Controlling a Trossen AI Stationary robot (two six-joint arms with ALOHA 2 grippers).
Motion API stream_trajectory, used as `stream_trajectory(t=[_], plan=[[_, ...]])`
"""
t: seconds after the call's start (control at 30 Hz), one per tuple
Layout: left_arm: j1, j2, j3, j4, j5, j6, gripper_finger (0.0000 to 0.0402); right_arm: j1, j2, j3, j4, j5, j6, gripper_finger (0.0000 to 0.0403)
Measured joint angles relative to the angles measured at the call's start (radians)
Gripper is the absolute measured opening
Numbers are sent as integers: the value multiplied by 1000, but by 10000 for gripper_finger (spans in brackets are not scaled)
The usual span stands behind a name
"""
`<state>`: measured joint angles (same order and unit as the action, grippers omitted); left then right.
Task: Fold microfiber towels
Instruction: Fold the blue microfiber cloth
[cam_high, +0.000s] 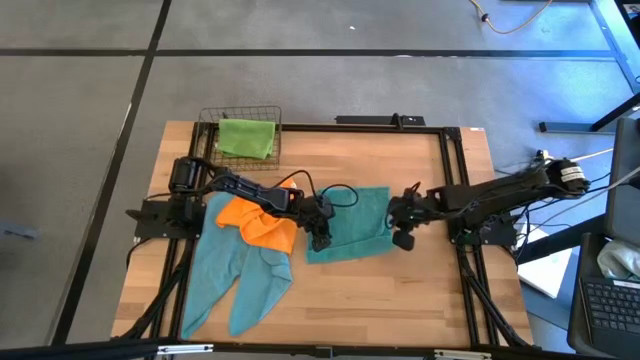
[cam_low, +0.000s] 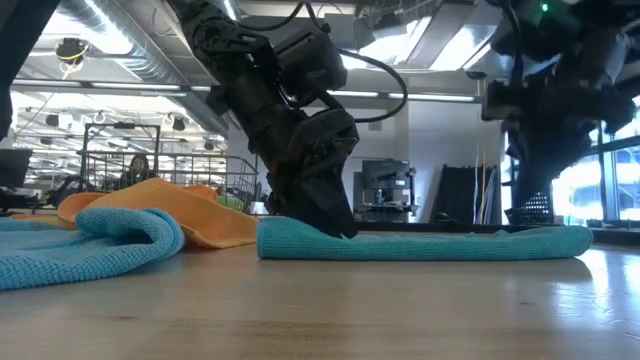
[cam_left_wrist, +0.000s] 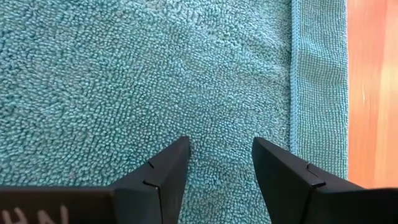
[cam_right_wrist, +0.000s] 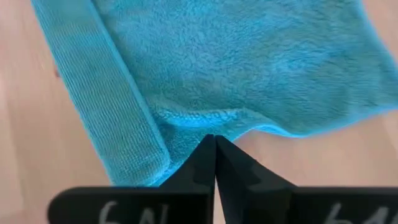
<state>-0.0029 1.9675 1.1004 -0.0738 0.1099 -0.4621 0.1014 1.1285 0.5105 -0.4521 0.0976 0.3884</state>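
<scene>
The counter (cam_high: 400, 290) is carrying three loose cloths and one wire basket (cam_high: 240, 118), and both arms are working the teal towel (cam_high: 352, 225) lying near the centre, just toward three o'clock. The left hand (cam_high: 320, 238) is sitting at that towel's nine o'clock edge with its fingers (cam_left_wrist: 163, 171) standing apart, tips down on the pile but clamping nothing; the right hand (cam_high: 403, 240) is sitting at the three o'clock edge, its fingers (cam_right_wrist: 200, 163) pressed together at the hem. Whether any cloth is pinched between them I cannot tell, and that is the risk: if the tips are closing on nothing, lifting would leave the edge flat and the fold would fail. If the left hand is pressing too lightly, the towel could slide rather than crease. The orange towel (cam_high: 262, 222) is crowding the left arm at nine o'clock and could be dragged along. Counting: two teal towels, this one and a larger crumpled teal towel (cam_high: 238, 275) at seven o'clock; one orange; one lime green towel (cam_high: 246, 137) in the basket at eleven o'clock.
</scene>
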Motion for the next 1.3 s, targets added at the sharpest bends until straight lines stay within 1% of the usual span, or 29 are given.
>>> stream_trajectory(t=[0.13,0.2,0.33,0.47,0.7,0.8,0.9,1.03,1.17,1.3], plan=[[1,0,-1,0,-7,0,176,1,9,-84,202,-83,-3,9],[0,1,-1,1,-11,0,176,1,12,-117,258,-99,2,12],[0,1,-1,0,-16,0,176,1,28,-157,223,-99,29,13],[0,1,-1,-2,-20,0,176,0,25,-189,198,-132,79,6],[0,2,-1,-5,-20,-6,176,0,19,-182,159,-186,104,10],[0,-1,-2,6,-20,-7,176,2,21,-147,120,-177,105,8],[7,-9,-2,20,-20,-7,176,1,20,-109,164,-99,82,4],[25,-11,28,22,-32,-3,176,1,25,-115,168,-21,77,9],[38,-11,55,31,-65,18,176,1,55,-158,255,-19,80,14],[64,-13,114,39,-75,33,176,1,94,-185,349,-19,131,15]])
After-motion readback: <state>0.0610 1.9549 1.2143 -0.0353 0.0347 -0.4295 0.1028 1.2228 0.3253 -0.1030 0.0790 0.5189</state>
